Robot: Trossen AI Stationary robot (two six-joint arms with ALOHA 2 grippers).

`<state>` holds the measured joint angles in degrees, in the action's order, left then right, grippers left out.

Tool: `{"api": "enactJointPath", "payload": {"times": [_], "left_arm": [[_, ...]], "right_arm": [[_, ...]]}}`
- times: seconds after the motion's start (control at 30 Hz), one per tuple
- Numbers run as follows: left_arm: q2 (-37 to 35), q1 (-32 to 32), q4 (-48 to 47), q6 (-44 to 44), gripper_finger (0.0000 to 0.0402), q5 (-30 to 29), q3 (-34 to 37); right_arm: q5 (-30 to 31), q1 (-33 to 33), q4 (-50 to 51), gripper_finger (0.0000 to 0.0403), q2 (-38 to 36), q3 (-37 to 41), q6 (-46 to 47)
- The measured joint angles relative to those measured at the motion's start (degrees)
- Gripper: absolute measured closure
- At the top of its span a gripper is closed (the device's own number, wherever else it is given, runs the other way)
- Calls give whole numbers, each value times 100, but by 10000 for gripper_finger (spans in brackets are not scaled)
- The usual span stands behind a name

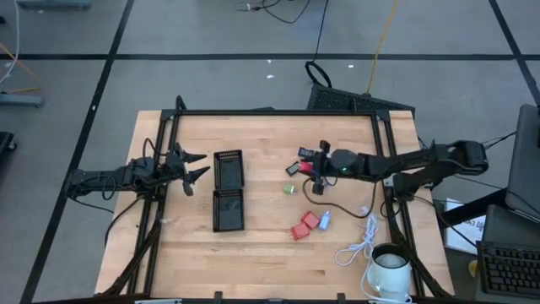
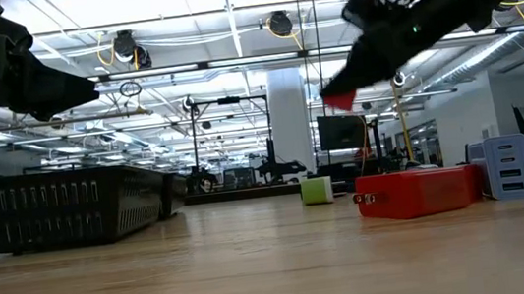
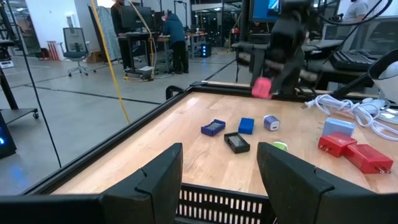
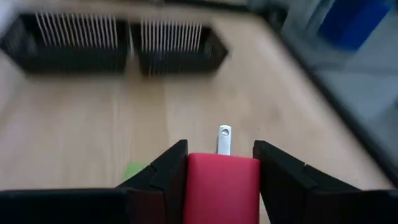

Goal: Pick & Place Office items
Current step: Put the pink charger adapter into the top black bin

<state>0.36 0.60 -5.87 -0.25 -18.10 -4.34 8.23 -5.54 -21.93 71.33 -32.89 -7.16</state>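
Observation:
Small office pieces lie right of the table's middle: a blue block [image 1: 304, 153], a black one [image 1: 291, 169], a green one [image 1: 288, 189], two red plug blocks [image 1: 304, 226] and a pale blue one [image 1: 325, 221]. My right gripper [image 1: 315, 177] hovers over them, shut on another red block [image 4: 222, 186]. Two black mesh trays [image 1: 228, 169] [image 1: 228, 209] rest end to end left of centre. My left gripper [image 1: 196, 169] hangs open just left of the far tray, whose rim [image 3: 217, 202] shows below its fingers [image 3: 158, 177]. My right gripper pinches the red block [image 4: 222, 180] between its two fingers [image 4: 171, 174], one on each side face. A metal prong [image 4: 224, 138] sticks out of the block's front, past the fingertips. In the low view the block [image 2: 341, 98] hangs lifted clear, well above the table.
A white coiled cable [image 1: 363, 241] and a white mug [image 1: 390, 268] sit at the near right corner. Bare wood [image 1: 270, 245] lies between the trays and the pieces. A black frame [image 1: 278, 112] runs along the table's edges. People stand in the room beyond [image 3: 177, 31].

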Motion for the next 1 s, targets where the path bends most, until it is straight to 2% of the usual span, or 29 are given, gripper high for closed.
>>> {"api": "enactJointPath", "payload": {"times": [0.2, 0.33, 0.5, 0.63, 0.7, 0.83, 0.93, 1.0], "left_arm": [[0, 1, 0, 0, 192, 0, 1], [0, 1, 58, 0, 192, 0, 0], [0, 0, 487, -248, 192, 12, 2], [3, 1, 943, -1514, 192, 181, 2], [0, 1, 1119, -1823, 192, 164, -4], [51, 7, 1307, -1792, 192, -256, -4], [285, 7, 1329, -2324, 192, -544, 28], [619, 7, 1819, -2682, 192, -579, 198]], "right_arm": [[-1155, 8, -945, 254, -115, 66, 167], [-1586, 43, -1237, 254, 18, 68, 449], [-1604, 242, -1894, 254, 237, 71, 494], [-1730, 357, -2864, 254, 518, 68, 498], [-1880, 383, -3463, 254, 699, 68, 502], [-1936, 391, -4305, 254, 1010, 68, 782], [-1904, 384, -4712, 254, 1267, 66, 928], [-1892, 373, -5047, 254, 1475, 44, 971]]}}
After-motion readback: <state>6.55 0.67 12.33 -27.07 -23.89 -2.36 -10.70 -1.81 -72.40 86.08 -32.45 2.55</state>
